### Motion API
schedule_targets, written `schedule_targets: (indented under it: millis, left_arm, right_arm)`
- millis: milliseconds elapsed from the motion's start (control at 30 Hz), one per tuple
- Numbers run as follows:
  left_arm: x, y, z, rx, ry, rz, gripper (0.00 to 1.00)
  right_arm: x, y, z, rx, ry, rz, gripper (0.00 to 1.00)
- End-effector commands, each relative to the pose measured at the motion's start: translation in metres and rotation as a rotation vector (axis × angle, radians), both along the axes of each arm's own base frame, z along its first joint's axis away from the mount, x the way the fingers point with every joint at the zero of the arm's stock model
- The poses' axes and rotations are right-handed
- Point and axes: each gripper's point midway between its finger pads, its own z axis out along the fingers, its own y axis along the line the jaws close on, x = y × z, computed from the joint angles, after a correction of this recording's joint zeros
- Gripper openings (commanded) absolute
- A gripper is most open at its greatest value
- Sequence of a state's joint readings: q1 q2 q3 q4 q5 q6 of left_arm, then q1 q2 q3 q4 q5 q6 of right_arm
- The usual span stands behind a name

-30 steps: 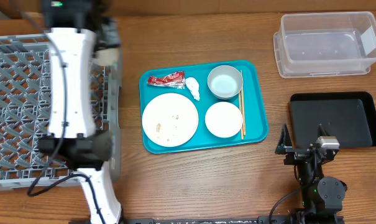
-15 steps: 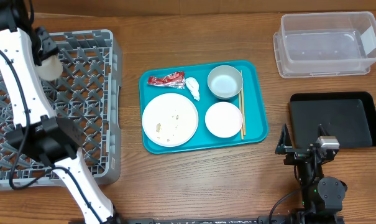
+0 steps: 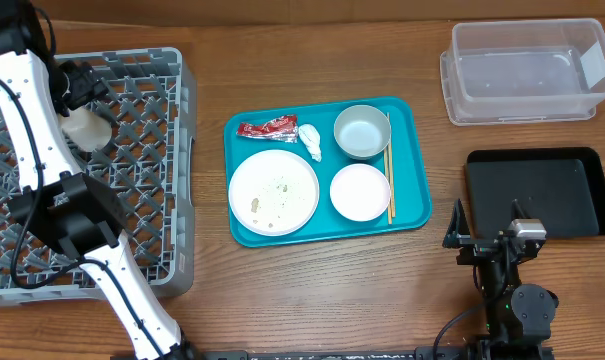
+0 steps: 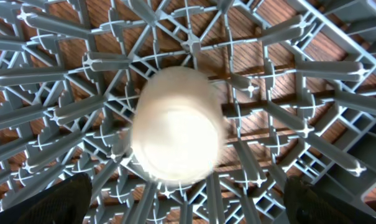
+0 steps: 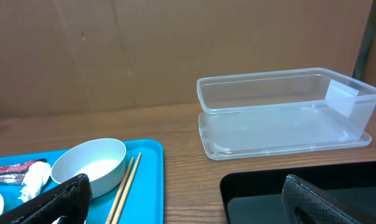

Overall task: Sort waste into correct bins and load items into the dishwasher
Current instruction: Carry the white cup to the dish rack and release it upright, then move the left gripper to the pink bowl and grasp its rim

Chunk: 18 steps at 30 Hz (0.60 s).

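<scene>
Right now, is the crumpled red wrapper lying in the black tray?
No, the red wrapper lies on the teal tray, next to the white tissue wad, well away from the black tray.

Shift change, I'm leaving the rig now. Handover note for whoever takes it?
Left gripper: jaws open over the cup in the dish rack.
Right gripper: jaws open, empty, beside the black tray.
On the teal tray: plate with food scraps, grey-blue bowl, second bowl, red wrapper, tissue, chopsticks.
Clear tub and black tray empty.
Done: cup racked.
To do: plate and bowls to rack; wrapper, tissue, scraps to bins.
</scene>
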<state>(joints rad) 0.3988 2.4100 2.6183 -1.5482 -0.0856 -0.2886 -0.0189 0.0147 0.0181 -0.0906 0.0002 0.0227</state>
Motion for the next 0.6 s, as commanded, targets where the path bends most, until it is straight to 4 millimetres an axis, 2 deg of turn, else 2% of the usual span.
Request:
schedule_targets:
  millis: [0, 167, 267, 400, 500, 567]
  left_arm:
    - [-0.005, -0.009, 0.058, 0.031, -0.122, -0.005, 1.0]
    - [-0.014, -0.035, 0.12, -0.024, -0.29, -0.049, 1.0]
    - [-0.021, -0.065, 0.16, -0.116, -0.413, -0.112, 1.0]
    - [-0.042, -0.127, 0.205, -0.316, -0.532, -0.245, 0.93]
    - [-0.064, -0.178, 0.222, -0.441, -0.535, -0.366, 0.89]
    - [-0.071, -0.223, 0.237, -0.508, -0.577, -0.563, 0.89]
  right_arm:
    - [0.0, -0.002, -0.001, 0.003, -0.008, -0.01, 1.0]
    - [0.0, -0.002, -0.001, 0.003, -0.008, -0.01, 1.0]
    - [0.0, -0.002, -0.001, 0.003, -0.008, -0.01, 1.0]
    - [0.0, -0.002, -0.001, 0.003, -0.008, -0.01, 1.0]
    - [0.0, -0.002, -0.001, 0.003, -0.008, -0.01, 1.0]
    - [0.0, -0.002, -0.001, 0.003, -0.008, -0.01, 1.0]
